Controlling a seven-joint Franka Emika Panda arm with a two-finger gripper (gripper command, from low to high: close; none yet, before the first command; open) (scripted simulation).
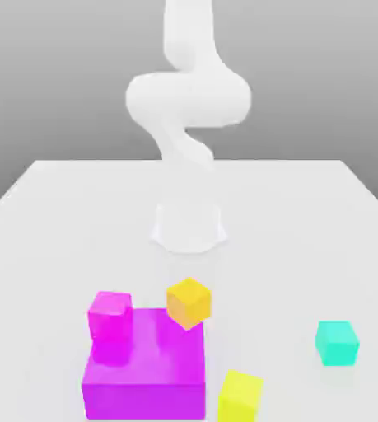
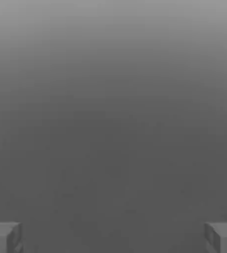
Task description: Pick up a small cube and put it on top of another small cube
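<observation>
the white arm rises behind a broad purple block, its gripper spread wide with nothing between the fingertips, while on the pale tabletop the small teal cube sits toward the exterior view's right, well apart from the small yellow cube.

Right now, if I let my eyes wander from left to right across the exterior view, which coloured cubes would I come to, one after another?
Pink cube → orange cube → yellow cube → teal cube.
</observation>
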